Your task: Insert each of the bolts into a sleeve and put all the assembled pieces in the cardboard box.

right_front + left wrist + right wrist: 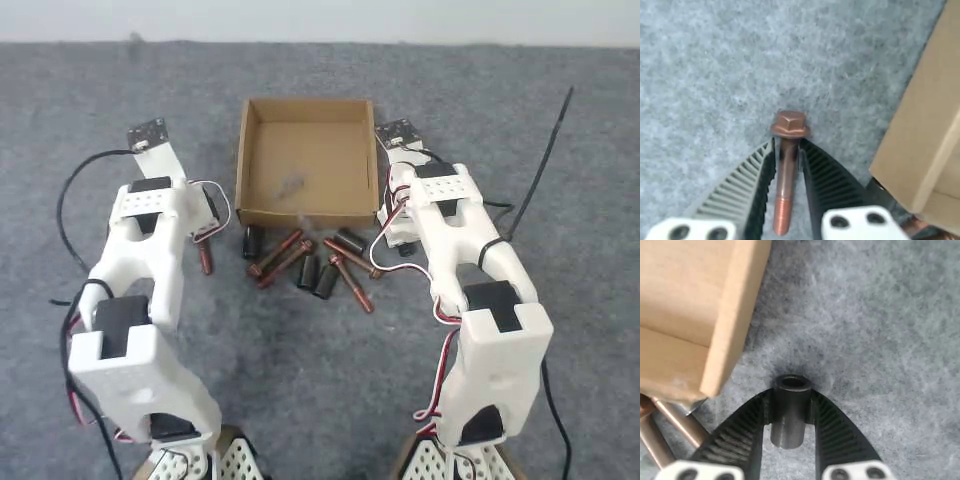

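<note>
Straddling bolt (pixel 784 185) head-outward, left hand (pixel 786 145); clamping sleeve (pixel 790 417) bore-outward, right hand (pixel 791 394).

Sleeve (pixel 791 412) held beside a cardboard box (pixel 700 300)
The black sleeve is clamped between the ribbed fingers (pixel 742 432); copper bolts (pixel 677 422) are seen by the box corner.

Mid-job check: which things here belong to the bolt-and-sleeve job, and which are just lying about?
Job: bolt between the left claw's open fingers; sleeve in the right claw; loose bolts; loose sleeves; cardboard box.
Lying about: thin black cable; grey carpet.
</note>
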`<state>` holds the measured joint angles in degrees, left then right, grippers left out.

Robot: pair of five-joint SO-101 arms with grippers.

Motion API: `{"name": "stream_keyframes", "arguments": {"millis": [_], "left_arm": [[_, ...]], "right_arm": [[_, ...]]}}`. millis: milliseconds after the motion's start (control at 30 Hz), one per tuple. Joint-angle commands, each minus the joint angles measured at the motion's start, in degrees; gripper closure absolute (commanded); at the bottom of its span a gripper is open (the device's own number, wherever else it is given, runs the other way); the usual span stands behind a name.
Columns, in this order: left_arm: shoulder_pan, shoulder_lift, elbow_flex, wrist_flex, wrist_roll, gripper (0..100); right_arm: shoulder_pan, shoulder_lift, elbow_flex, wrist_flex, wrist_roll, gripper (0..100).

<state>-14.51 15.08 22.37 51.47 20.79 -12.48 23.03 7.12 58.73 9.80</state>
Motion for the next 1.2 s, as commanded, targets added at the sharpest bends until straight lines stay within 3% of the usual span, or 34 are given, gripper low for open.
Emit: {"name": "stream_keyframes", "arguments": {"millis": [0, 367, 933, 1167], "left_arm": [[0.5, -0.1, -3.7, 0.6, 0.7, 93], [0.5, 6.8, -12.4, 7.8, -2.7, 93], [2.0, 7.3, -12.8, 8.3, -7.4, 99], [2.1, 4.9, -9.5, 8.9, -16.2, 99]], "right_arm": [[1.1, -0.6, -3.1, -0.3, 0.5, 99.1], [0.9, -0.6, -3.1, -0.3, 0.4, 99.1], [0.7, -0.6, -3.3, -0.9, 0.4, 99.1], [2.9, -1.1, -3.1, -0.3, 0.8, 99.1]]}}
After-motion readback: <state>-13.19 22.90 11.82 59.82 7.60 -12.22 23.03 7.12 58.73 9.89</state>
